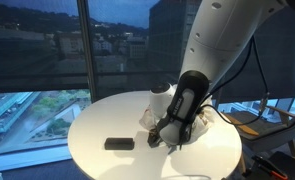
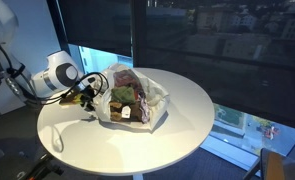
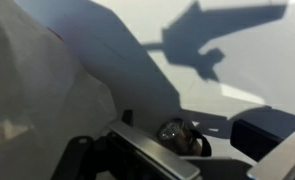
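One white robot arm is shown reaching down over a round white table (image 1: 97, 120), with its black two-finger gripper (image 1: 169, 138) carried low above the tabletop. The jaws are held wide apart and nothing is clasped between them. A crumpled clear plastic bag (image 2: 137, 95), filled with mixed colourful items, is seen on the table in both exterior views, and the gripper is placed just beside its edge; whether a fingertip touches the film cannot be told. A small black rectangular block (image 1: 118, 143) lies flat on the bare tabletop, near the gripper on the side away from the bag and apart from both. In the wrist view the pale table surface, the dark shadow of the arm (image 3: 202, 45) and parts of the gripper body along the lower edge are shown; the creased film of the bag fills the left side there. Behind the table a large window (image 1: 47, 50) with a dusk city view is visible. The step in hand is judged to be a close approach at the bag's edge. It is best done slowly, with the jaws kept spread until the small torch beside the bag lies between them, since thin plastic, if caught, is judged likely to slip, crumple or drag its contents. The block should be left undisturbed by the wrist.
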Controlling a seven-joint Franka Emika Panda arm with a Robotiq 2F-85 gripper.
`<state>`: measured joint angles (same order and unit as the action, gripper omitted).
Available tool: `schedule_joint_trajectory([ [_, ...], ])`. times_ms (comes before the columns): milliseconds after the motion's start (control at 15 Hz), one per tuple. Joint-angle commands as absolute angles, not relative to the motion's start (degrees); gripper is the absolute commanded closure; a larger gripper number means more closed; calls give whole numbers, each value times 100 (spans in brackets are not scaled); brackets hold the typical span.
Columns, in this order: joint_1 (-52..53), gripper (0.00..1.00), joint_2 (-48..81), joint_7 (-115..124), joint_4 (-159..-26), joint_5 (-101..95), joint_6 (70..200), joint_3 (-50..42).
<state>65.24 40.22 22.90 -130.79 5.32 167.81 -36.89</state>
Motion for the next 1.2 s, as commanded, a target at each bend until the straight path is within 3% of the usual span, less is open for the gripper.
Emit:
schedule_joint_trajectory([
  [0,6299,0,4048,2465,-13027,336,17199,-3549],
  [333,6255,0,4159,2358,-13023,581,18046,-3485],
  [400,6204,25,4118,2293,-13043,627,18089,-3425],
  [533,6182,34,4016,2267,-13102,712,18039,-3367],
  [1000,6287,87,3638,2279,-13289,812,17655,-3394],
  [1067,6272,92,3535,2280,-13316,784,17473,-3379],
  [1133,6269,91,3444,2309,-13342,741,17256,-3384],
])
